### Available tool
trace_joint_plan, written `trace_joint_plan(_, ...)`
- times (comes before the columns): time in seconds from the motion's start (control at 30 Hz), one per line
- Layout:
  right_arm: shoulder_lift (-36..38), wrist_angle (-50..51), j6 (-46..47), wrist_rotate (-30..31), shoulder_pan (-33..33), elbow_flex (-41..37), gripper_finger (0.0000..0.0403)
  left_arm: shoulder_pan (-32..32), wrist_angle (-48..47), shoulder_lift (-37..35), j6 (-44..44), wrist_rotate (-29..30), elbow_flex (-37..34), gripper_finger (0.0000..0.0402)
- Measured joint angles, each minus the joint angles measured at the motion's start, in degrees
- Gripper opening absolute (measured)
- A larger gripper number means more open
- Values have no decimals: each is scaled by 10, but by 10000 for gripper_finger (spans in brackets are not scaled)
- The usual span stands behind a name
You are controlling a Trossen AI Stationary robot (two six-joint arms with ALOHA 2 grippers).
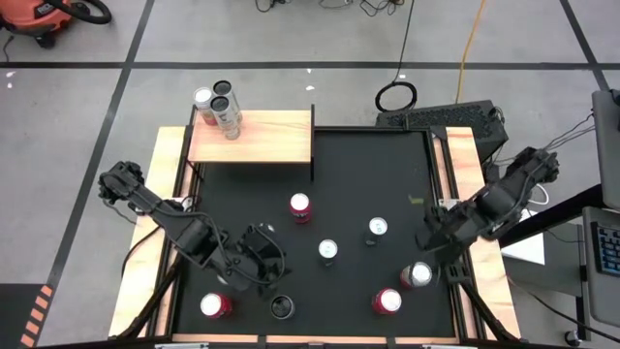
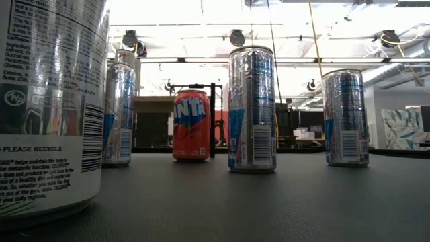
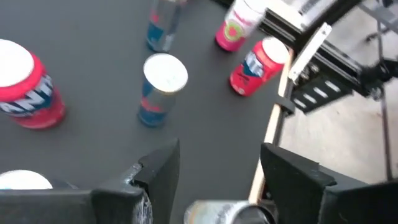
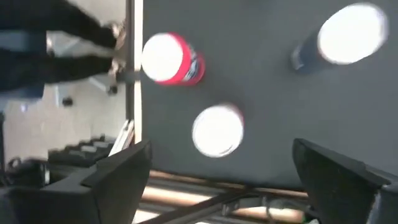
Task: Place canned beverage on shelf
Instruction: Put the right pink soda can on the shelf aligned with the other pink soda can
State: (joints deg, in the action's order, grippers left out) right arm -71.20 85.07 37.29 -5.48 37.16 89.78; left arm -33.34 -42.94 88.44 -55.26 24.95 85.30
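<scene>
The left gripper (image 1: 263, 254) hangs over the near-left part of the black mat (image 1: 373, 174), its fingers (image 3: 163, 171) spread apart with nothing between them. Just toward the table's front edge from it stands a dark-topped can (image 1: 282, 307), and farther out to its left a red can (image 1: 214, 305); neither touches the fingers. Ahead of this gripper, toward the middle of the mat, a silver can (image 1: 328, 252) stands upright, and beyond that, nearer the shelf (image 1: 254, 137), stands another red can (image 1: 300, 206). The shelf, a pale wood board on thin black supports, sits at the far-left corner of the mat, well apart from both grippers; three cans (image 1: 221, 108) stand clustered at its far-left corner, at least one of them appearing to sit past the board's edge. The right gripper (image 1: 433, 236) hovers at the right side of the mat with its fingers (image 4: 118, 171) spread wide and empty. Just in front of it stands a silver-topped can (image 1: 418, 275), beside that a red can (image 1: 387, 301), and to its inner side a dark can (image 1: 377, 230), all upright and apart from the fingers.
</scene>
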Motion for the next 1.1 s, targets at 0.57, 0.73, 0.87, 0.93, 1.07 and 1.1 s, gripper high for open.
trace_joint_plan(0.57, 19, -196, 32, -6, 53, -250, 385, 1, 4, 0, 1, 25, 0, 228)
trace_joint_plan(0.73, 19, -246, 42, -25, 53, -307, 385, 3, 4, 0, 0, 25, 0, 228)
trace_joint_plan(0.87, 19, -281, 53, -32, 53, -340, 385, 3, 4, 0, 0, 25, 0, 228)
trace_joint_plan(0.93, 19, -296, 57, -37, 53, -355, 385, 3, 4, 0, 0, 25, 0, 228)
trace_joint_plan(1.07, 19, -312, 59, -38, 53, -379, 384, 3, 4, 0, 0, 25, 0, 228)
trace_joint_plan(1.1, 19, -311, 60, -38, 53, -383, 383, 3, 4, 0, 0, 25, 0, 228)
